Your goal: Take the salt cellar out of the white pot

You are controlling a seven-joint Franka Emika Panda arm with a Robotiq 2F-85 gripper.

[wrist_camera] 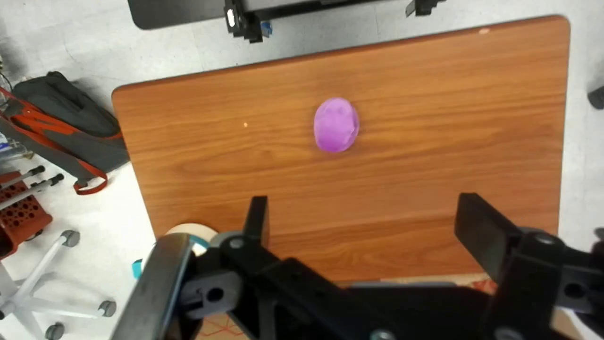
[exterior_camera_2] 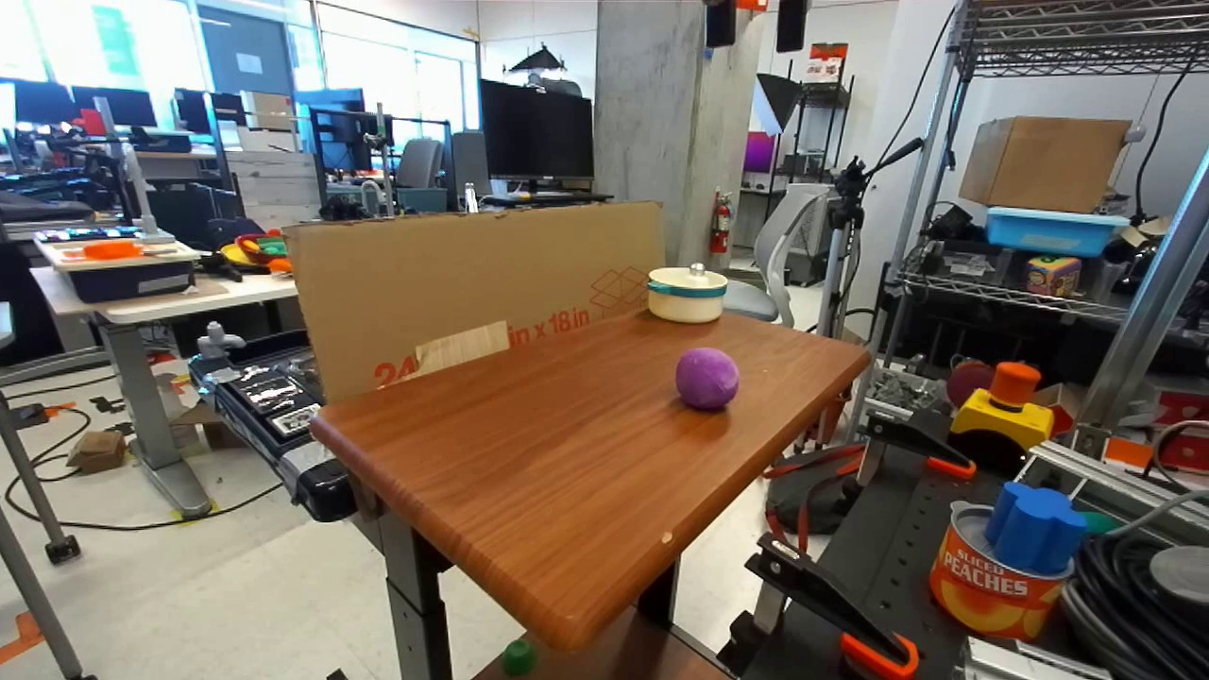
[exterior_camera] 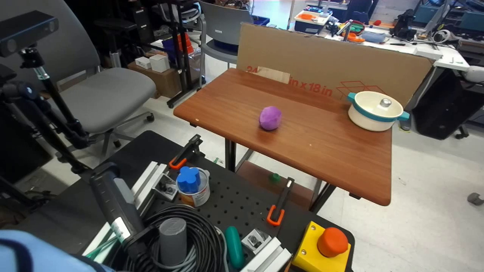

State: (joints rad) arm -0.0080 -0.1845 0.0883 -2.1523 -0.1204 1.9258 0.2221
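The white pot (exterior_camera: 372, 122) with its teal rim and side handles stands at a far corner of the table in both exterior views (exterior_camera_2: 684, 307). A small silver-topped pale thing, seemingly the salt cellar (exterior_camera: 385, 102), sticks up in the pot's middle; it also shows in an exterior view (exterior_camera_2: 697, 271). Its lower part blends with the cream around it. My gripper (wrist_camera: 363, 197) is open and empty above the table in the wrist view, and its fingers show at the top edge of the second exterior view. In the wrist view, its left finger hides most of the pot (wrist_camera: 191, 229); the salt cellar is hidden.
A purple round object (wrist_camera: 336, 125) lies on the wooden table (exterior_camera: 234, 102). A cardboard sheet (exterior_camera_2: 472, 274) stands along the table's far edge. A black cart (exterior_camera: 227, 207) with clamps, a peach can (exterior_camera_2: 1001, 590) and a yellow box with a red button (exterior_camera: 321, 249) adjoins the near side.
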